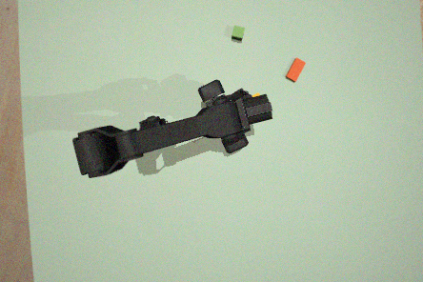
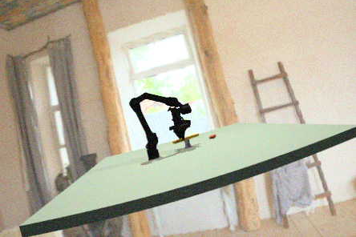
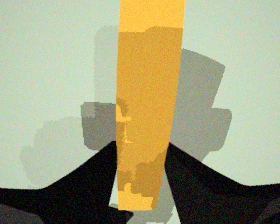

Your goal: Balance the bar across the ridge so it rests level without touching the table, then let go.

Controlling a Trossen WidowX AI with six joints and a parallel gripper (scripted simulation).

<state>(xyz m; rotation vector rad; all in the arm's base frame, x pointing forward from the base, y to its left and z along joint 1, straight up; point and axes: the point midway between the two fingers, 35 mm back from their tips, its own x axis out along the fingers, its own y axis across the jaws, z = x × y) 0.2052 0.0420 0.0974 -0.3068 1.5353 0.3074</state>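
Top view: the arm (image 1: 157,133) is reaching out over the pale green tabletop (image 1: 333,191), wrist pointing straight down, so the gripper (image 1: 254,107) is hiding nearly everything under it; only a sliver of the yellow bar (image 1: 256,95) is peeking out at the far edge. A green cube (image 1: 238,31) and an orange block (image 1: 295,70) are lying apart from it, well clear of the work. Exterior view: the arm is arching up from its base and folding down at the wrist, gripper (image 2: 181,134) hanging vertical; the bar (image 2: 185,138) is sitting roughly level, off the tabletop (image 2: 256,152), above a small dark ridge (image 2: 188,145). I'm judging it's on or just over the ridge; contact is too small to tell. Wrist view: the jaws are pinching the bar (image 3: 149,97) near its middle, the dark fingers pressing both long sides, and the bar is running straight away from the camera with shadow beneath it. Progress call: pick and carry look done, placement looks nearly done; settling the bar on the ridge, confirming it's level, and releasing are what's left.
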